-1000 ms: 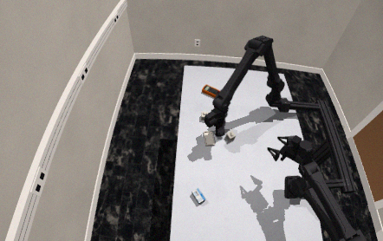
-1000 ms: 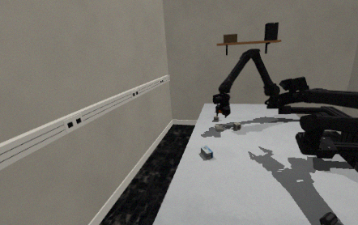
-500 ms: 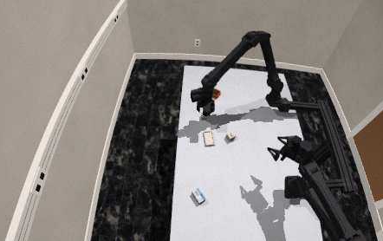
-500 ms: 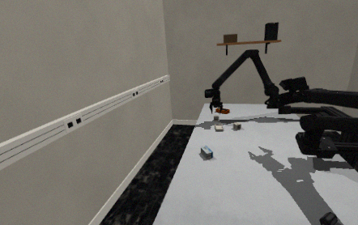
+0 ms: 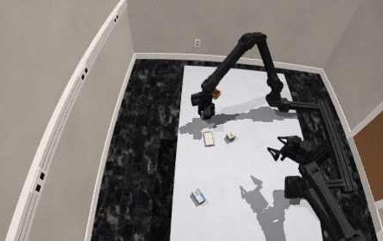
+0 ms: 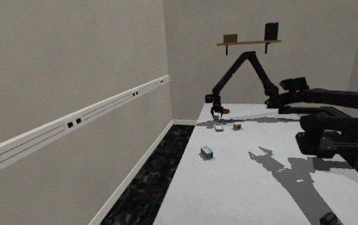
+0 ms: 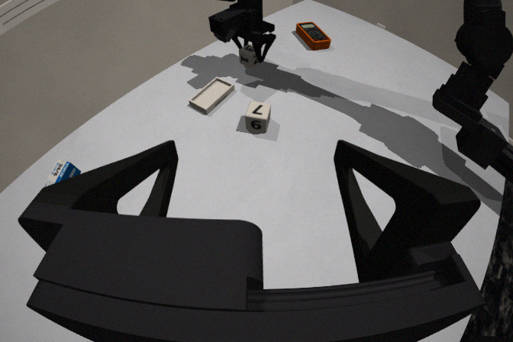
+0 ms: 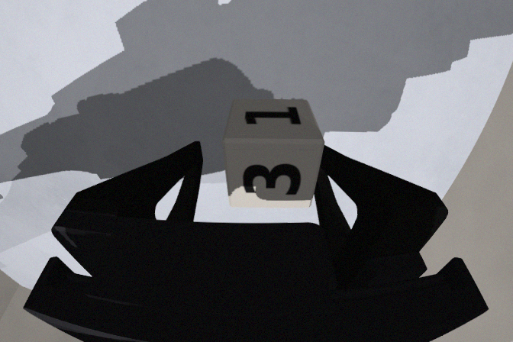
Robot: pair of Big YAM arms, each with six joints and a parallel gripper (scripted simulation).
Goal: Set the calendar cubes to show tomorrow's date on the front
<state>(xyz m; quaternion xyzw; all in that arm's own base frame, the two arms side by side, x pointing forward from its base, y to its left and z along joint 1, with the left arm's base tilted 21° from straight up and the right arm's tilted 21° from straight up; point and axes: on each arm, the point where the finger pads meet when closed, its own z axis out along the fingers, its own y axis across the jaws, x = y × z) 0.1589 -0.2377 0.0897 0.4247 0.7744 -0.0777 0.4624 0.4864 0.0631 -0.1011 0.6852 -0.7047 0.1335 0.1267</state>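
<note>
The cream tray [image 5: 210,144] [image 6: 219,130] [image 7: 198,107] is empty. One cube [image 5: 230,136] [image 6: 236,126] [image 7: 257,116] stands on the table beside the tray, showing 7 on top and 9 or 6 on a side. My right gripper [image 5: 207,116] [image 7: 253,57] [image 8: 256,150] is part-open around the other cube [image 7: 246,56] [image 8: 273,172], which shows 1 and 3 lying sideways. A gap shows at the left finger; the right finger is at or very near the cube. My left gripper [image 5: 274,144] [image 7: 256,149] is open and empty above the table, away from both cubes.
An orange multimeter [image 5: 216,93] [image 6: 225,111] [image 7: 313,36] lies beyond the right gripper's cube. A blue and white box [image 5: 198,196] [image 6: 206,152] [image 7: 62,173] lies near the table's far edge, on the other side of the tray.
</note>
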